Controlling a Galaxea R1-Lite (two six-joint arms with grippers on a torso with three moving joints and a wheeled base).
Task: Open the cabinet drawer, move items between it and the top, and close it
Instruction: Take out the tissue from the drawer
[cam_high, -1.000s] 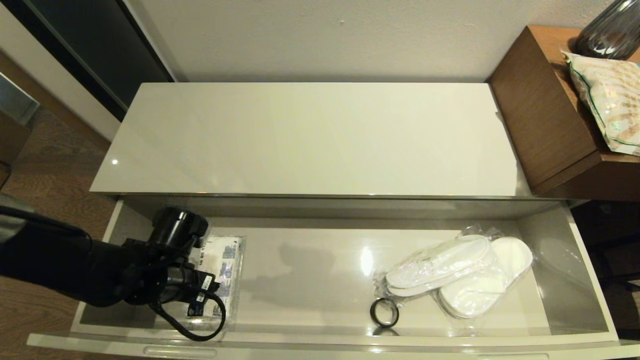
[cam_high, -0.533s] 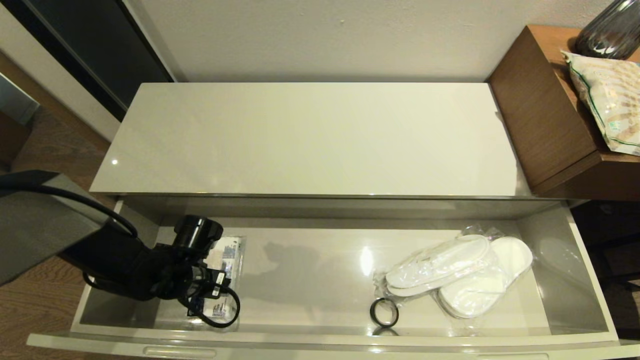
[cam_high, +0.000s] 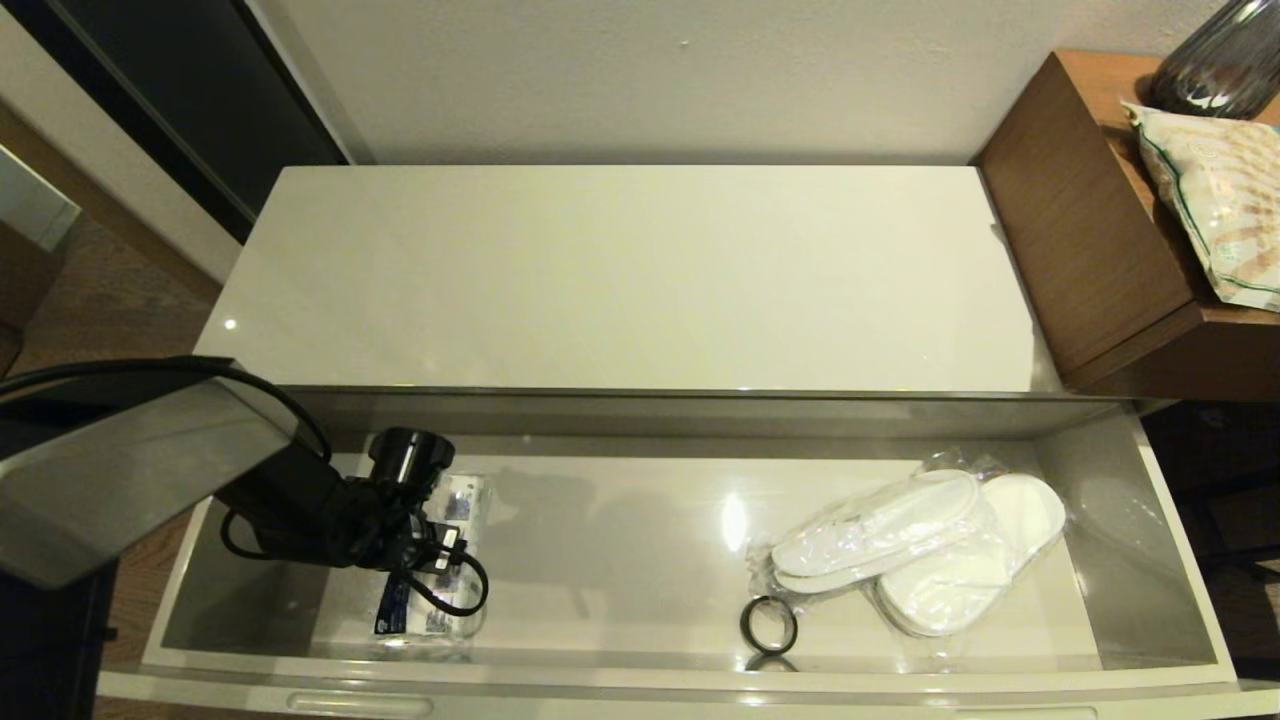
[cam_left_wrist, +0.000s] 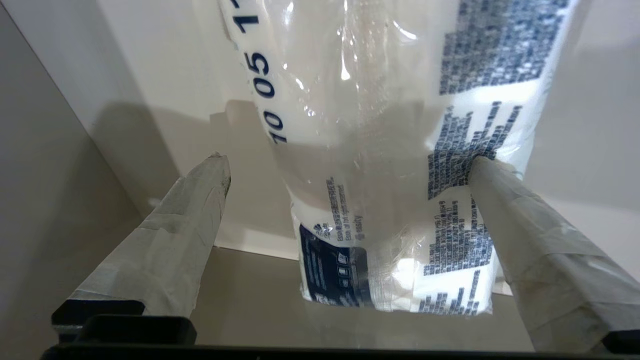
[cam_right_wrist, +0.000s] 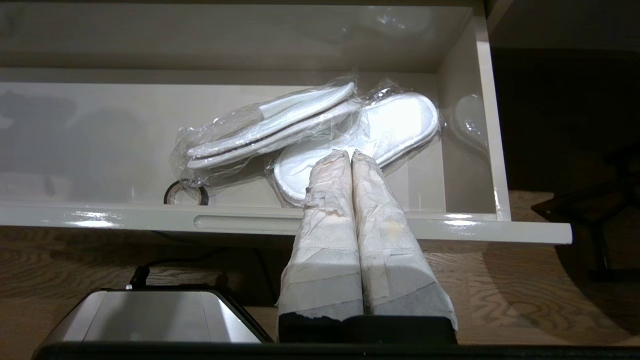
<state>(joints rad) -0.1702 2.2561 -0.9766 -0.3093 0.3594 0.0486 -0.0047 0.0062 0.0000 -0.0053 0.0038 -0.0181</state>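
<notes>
left gripper (cam_left_wrist: 350, 165): you've got it down inside the cabinet drawer (cam_high: 640, 684) at the left end, fingers spread wide. One fingertip (cam_left_wrist: 212, 172) sits off the pack's side over bare drawer floor; the other (cam_left_wrist: 482, 170) sits at the pack's opposite edge, looks like touching the wrap. Not pinching anything.
tissue pack (cam_high: 440, 565): flat on the drawer floor near the left wall, long axis running front to back, near end close to the front panel. White with dark blue print. In the head view the left wrist covers its back half.
top (cam_high: 620, 280): glossy slab behind the open drawer, running the full cabinet width.
black ring (cam_high: 768, 625): on the drawer floor right of centre, near the front panel, just beside the slipper bag; can't tell if they touch.
slippers (cam_high: 920, 550): in a crinkly clear bag, right half of the drawer, one pair overlapping the other, apart from the right wall.
right gripper (cam_right_wrist: 351, 160): you have it parked outside the drawer, in front of and above the front panel at the right end, fingers pressed together, empty.
side table (cam_high: 1090, 240): brown wood, against the top's right edge.
snack bag (cam_high: 1215, 200): green trim, lying on the side table; dark vase (cam_high: 1220, 65) behind it.
</notes>
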